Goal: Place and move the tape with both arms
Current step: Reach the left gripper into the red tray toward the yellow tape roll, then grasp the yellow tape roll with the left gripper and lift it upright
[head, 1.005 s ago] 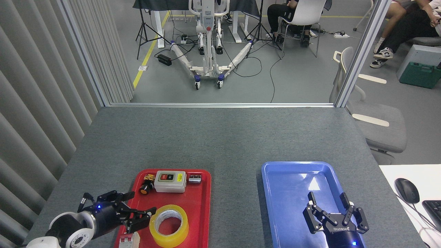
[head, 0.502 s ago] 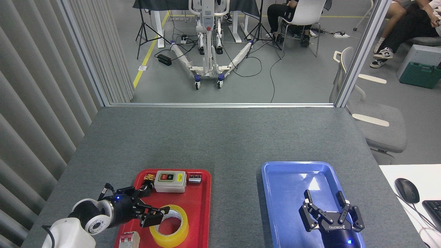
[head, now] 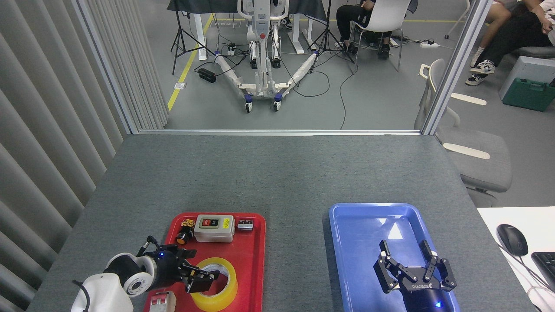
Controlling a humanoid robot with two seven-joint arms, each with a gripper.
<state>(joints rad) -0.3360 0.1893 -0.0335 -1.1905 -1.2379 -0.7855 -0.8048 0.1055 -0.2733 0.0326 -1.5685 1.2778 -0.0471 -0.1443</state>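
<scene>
The tape [head: 230, 287], a yellow translucent roll with a whitish core, lies flat at the front of the red tray [head: 249, 264]. My left gripper [head: 207, 278] comes in from the lower left and sits over the roll's left rim. Its black fingers are spread, with one fingertip [head: 215, 273] reaching over the hole. Whether they touch the roll I cannot make out. My right gripper [head: 403, 251] hovers open over the front half of the blue tray [head: 364, 225], fingers pointing away from me, holding nothing.
On the red tray's far side lie a grey switch box [head: 213, 228], a black-and-yellow push button [head: 184, 234] and a small metal part [head: 245, 224]. A red-and-white block [head: 162, 301] lies at its front. A mouse [head: 511, 239] and keyboard [head: 547, 265] sit at right.
My left gripper has moved right from beside the tray until its fingers are over the tape's left rim. The right gripper has drifted slightly left.
</scene>
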